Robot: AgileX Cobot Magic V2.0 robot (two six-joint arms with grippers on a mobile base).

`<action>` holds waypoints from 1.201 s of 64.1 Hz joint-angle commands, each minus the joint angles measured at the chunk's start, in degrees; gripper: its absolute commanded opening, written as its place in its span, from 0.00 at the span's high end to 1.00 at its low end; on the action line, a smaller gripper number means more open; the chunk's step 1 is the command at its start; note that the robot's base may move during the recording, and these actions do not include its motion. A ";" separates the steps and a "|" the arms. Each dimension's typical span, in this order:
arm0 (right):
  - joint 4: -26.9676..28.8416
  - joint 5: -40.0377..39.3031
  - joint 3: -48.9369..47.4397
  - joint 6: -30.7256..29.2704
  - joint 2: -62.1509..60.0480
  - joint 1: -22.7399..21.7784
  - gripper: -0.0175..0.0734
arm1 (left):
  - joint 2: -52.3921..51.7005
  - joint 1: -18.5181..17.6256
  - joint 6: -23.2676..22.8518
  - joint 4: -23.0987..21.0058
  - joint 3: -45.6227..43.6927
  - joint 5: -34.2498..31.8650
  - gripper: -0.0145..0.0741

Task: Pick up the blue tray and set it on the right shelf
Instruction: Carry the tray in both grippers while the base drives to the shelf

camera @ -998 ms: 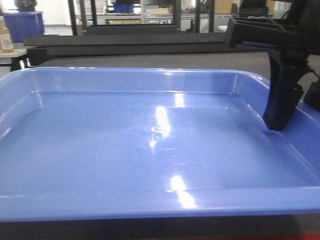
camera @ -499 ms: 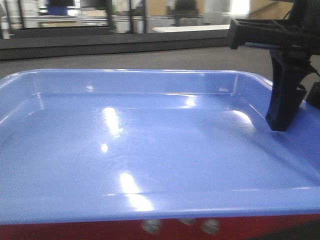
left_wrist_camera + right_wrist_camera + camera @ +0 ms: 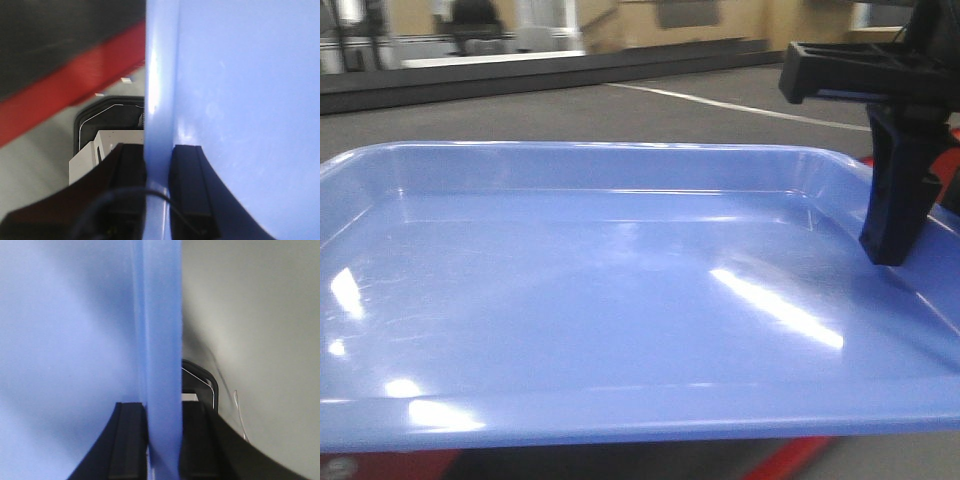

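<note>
The blue tray (image 3: 620,300) fills the front view, held level above the floor, and it holds nothing. My right gripper (image 3: 902,240) clamps its right rim, with one black finger (image 3: 898,190) standing inside the tray. In the right wrist view my right gripper (image 3: 163,432) is shut on the rim (image 3: 160,340). In the left wrist view my left gripper (image 3: 159,177) is shut on the tray's left rim (image 3: 160,90). The left gripper is out of the front view. The right shelf is out of view.
Behind the tray lie a grey surface (image 3: 740,115) with a white line and a long dark low beam (image 3: 520,85). Red edging (image 3: 380,465) shows under the tray's front. The left wrist view shows a red band (image 3: 75,80) and a white box (image 3: 92,155) below.
The background has swept sideways: the dark racks and blue bin behind are gone, and a grey surface with a white line shows. The tray and right gripper keep their place in view.
</note>
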 commanded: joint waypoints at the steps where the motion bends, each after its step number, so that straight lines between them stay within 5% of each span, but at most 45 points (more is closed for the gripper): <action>1: 1.52 -3.29 -1.70 0.33 -1.75 -0.13 0.62 | -1.12 -0.48 -0.14 -5.35 -2.01 -1.76 0.85; 77: 1.52 -3.22 -1.70 0.33 -1.75 -0.13 0.62 | -1.12 -0.48 -0.14 -5.35 -2.01 -1.76 0.85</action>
